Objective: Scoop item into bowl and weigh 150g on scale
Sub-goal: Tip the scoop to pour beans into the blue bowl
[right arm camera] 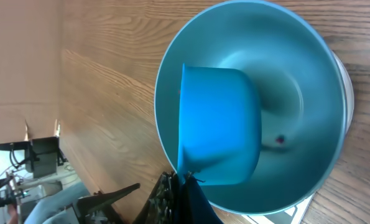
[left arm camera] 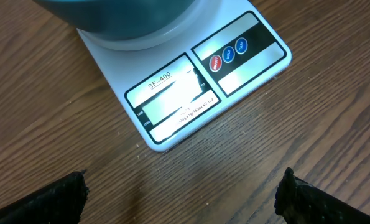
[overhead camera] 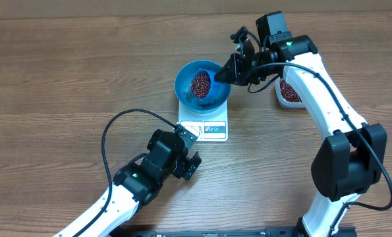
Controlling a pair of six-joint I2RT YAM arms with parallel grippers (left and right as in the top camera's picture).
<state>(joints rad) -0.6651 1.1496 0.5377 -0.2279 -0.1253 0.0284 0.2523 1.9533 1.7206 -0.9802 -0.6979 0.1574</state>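
— How are the fingers of the right gripper (right arm camera: 183, 198) set?
— They are pressed together on the handle of the scoop (right arm camera: 221, 127), at the bottom edge of the right wrist view. The handle itself is mostly hidden by them.
— Where are the beans (overhead camera: 201, 83) found relative to those fingers?
— A load is carried in the scoop just beyond the fingertips, to their left in the overhead view, above the bowl (overhead camera: 186, 93). A lone bean (right arm camera: 280, 140) is seen on the bowl's floor, right of the scoop. More beans are held in the tub (overhead camera: 289, 92) at the upper right, partly covered by the arm.
— And the bowl?
— It is set on the scale (overhead camera: 212, 130), in the upper centre of the table (overhead camera: 64, 79).
— What is seen of the left gripper (left arm camera: 185, 208)?
— Its fingers are spread wide, with nothing between them; only the tips are shown, in the lower corners of the left wrist view. The scale's display panel (left arm camera: 172, 106) lies above them, near but untouched.
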